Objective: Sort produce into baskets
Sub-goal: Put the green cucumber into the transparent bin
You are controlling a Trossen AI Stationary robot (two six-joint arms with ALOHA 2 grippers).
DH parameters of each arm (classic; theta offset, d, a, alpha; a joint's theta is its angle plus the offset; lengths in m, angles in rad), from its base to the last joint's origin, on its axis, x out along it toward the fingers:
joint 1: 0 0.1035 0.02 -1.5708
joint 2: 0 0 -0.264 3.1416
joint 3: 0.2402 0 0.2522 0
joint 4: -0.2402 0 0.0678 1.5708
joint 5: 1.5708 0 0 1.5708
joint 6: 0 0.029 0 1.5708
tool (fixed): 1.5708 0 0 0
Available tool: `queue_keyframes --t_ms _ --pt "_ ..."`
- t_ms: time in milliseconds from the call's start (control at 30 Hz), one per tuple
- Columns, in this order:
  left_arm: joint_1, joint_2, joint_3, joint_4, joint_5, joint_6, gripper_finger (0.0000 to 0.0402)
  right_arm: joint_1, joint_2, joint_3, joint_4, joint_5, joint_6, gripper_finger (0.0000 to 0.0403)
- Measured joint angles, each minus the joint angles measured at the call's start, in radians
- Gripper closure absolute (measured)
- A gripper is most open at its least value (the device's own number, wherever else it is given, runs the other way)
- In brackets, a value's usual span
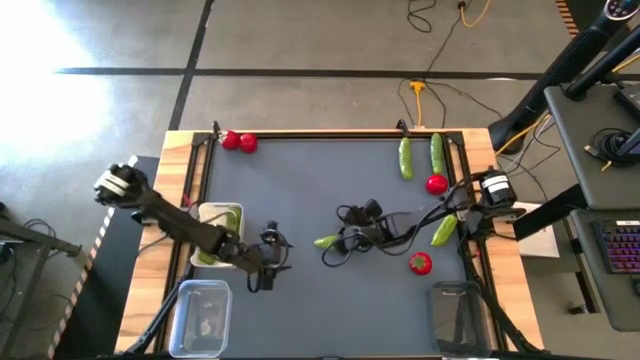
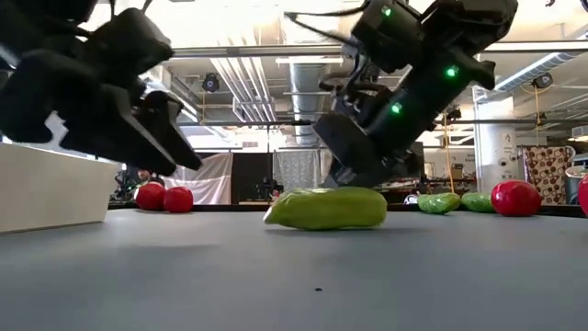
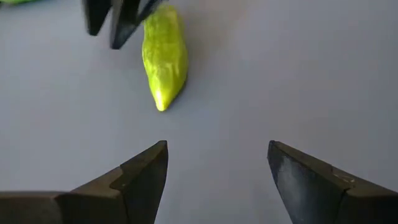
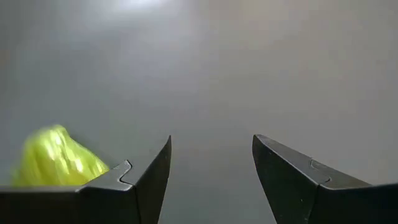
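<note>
A green cucumber-like piece [image 1: 325, 241] [image 2: 328, 208] lies on its side on the grey table, between my two grippers. My right gripper [image 1: 341, 243] [image 4: 211, 165] is open and low beside it; the piece [image 4: 56, 165] sits just outside one finger, not between the two. My left gripper [image 1: 276, 258] [image 3: 217, 168] is open over bare table and points at the piece [image 3: 163, 59] from the table's left. The white tray [image 1: 203, 212], with green produce in it, stands under my left arm. Clear tubs [image 1: 203, 318] [image 1: 455, 312] stand at the near edge.
Two red pieces [image 1: 238, 142] lie at the far left corner. Two green ones [image 1: 405, 158] [image 1: 437, 150] and a red one [image 1: 436, 184] lie at the far right. Another green [image 1: 444, 230] and red piece [image 1: 420, 263] lie under my right arm.
</note>
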Motion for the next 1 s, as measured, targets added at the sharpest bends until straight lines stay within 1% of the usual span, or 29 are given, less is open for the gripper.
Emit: queue_keyframes --t_ms 100,167,233,333,467,633,700,833,1000 --pt "0.004 0.078 0.046 0.051 -0.022 -0.029 0.0142 0.003 0.000 0.000 0.056 -0.018 -0.039 0.0184" --pt "0.015 0.125 0.076 0.057 -0.034 -0.027 0.0139 0.005 0.000 0.000 0.065 -0.017 -0.051 0.0184" --pt "0.032 0.165 0.103 0.054 -0.077 -0.010 0.0132 0.006 0.000 0.001 0.065 -0.016 -0.052 0.0184" --pt "0.069 0.213 0.137 0.103 -0.074 0.039 0.0118 0.006 0.000 -0.001 0.062 -0.014 -0.051 0.0184" --pt "0.132 0.268 0.180 0.122 -0.026 0.101 0.0103 0.007 0.000 -0.002 0.053 -0.014 -0.052 0.0184" --pt "0.217 0.323 0.218 0.178 0.121 0.110 0.0099 0.023 0.000 -0.002 0.047 -0.014 -0.054 0.0184" --pt "0.243 0.345 0.231 0.190 0.162 0.118 0.0098 0.029 0.000 -0.002 0.045 -0.013 -0.054 0.0184" --pt "0.281 0.406 0.263 0.215 0.176 0.118 0.0098 0.044 0.000 -0.002 0.042 -0.010 -0.057 0.0184" --pt "0.286 0.511 0.323 0.247 0.180 0.121 0.0098 0.057 -0.002 -0.002 0.034 -0.010 -0.053 0.0184"
